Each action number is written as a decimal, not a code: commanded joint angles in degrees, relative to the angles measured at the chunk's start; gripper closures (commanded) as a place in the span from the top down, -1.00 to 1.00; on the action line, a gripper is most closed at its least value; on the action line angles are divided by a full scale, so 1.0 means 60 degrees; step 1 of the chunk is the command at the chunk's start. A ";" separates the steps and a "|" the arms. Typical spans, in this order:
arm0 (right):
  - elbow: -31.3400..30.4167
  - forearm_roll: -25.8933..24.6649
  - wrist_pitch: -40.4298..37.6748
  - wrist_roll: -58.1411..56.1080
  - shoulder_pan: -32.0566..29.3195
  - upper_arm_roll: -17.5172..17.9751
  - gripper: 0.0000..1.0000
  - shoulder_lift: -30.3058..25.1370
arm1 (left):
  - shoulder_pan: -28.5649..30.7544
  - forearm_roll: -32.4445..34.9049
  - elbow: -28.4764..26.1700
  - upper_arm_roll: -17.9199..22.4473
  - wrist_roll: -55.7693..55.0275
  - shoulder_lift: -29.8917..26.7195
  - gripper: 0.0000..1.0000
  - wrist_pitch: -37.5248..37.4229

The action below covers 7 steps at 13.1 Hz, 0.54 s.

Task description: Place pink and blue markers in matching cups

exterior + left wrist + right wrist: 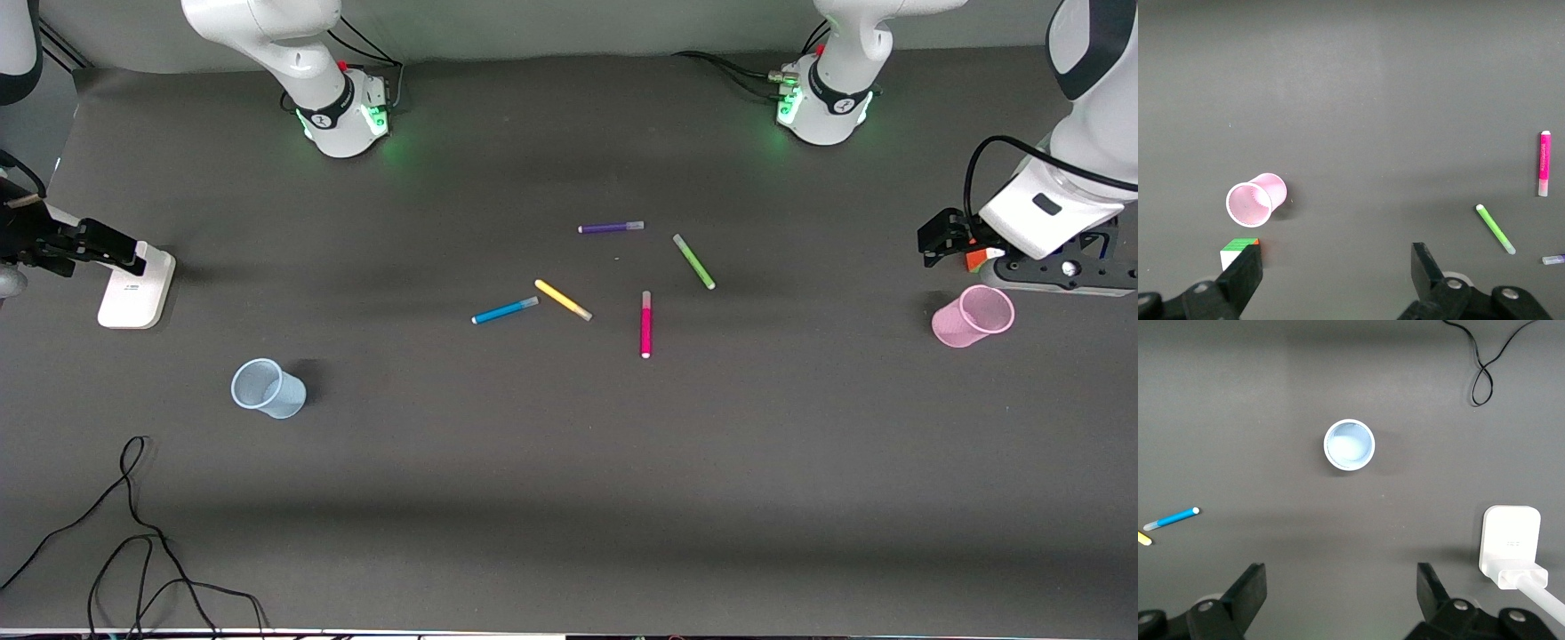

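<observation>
Nothing's been picked up yet, both markers are lying flat on the table [569,498] in the middle with the cups way out at either end.

The left gripper [1336,270] hangs over the left arm's end of the table, fingers spread wide and empty, high above the pink cup [973,316] and a puzzle cube [1238,251]. The right gripper [1341,593] hovers over the right arm's end, also wide open with nothing in it, near a white power adapter [136,284]. The blue cup [268,388] stands upright nearer the front camera than that adapter.

The pink marker [646,324] runs pretty much straight toward the front camera, white end nearest it, pale cap pointing back at the robots. The blue marker [505,310] lies across the table at a slight tilt, cap end close to the yellow marker [563,300], the other end aimed toward the right arm's end.

If I were driving, I'd send each arm to the marker on its side, turn the wrist so the fingers close across the barrel, and grab mid-body. The blue one needs care: its cap almost meets the yellow, so grip further down the barrel. The green marker [693,261] and purple marker [611,228] are clear of both.
</observation>
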 commanded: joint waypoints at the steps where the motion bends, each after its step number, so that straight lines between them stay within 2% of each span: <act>1: 0.0129 -0.0209 -0.0146 0.0059 0.0070 -0.0014 1.00 -0.0019 | 0.0014 0.0013 -0.0001 0.0013 0.0154 -0.0011 0.98 -0.0097; 4: 0.0144 -0.0209 -0.0146 0.0045 0.0055 -0.0029 1.00 0.0010 | 0.0014 -0.0002 -0.0016 0.0027 0.0154 -0.0011 0.98 -0.0097; 7: 0.0115 -0.0209 -0.0146 0.0045 0.0070 -0.0029 1.00 0.0010 | 0.0014 -0.0470 -0.0045 0.0042 0.0139 -0.0011 0.98 -0.0141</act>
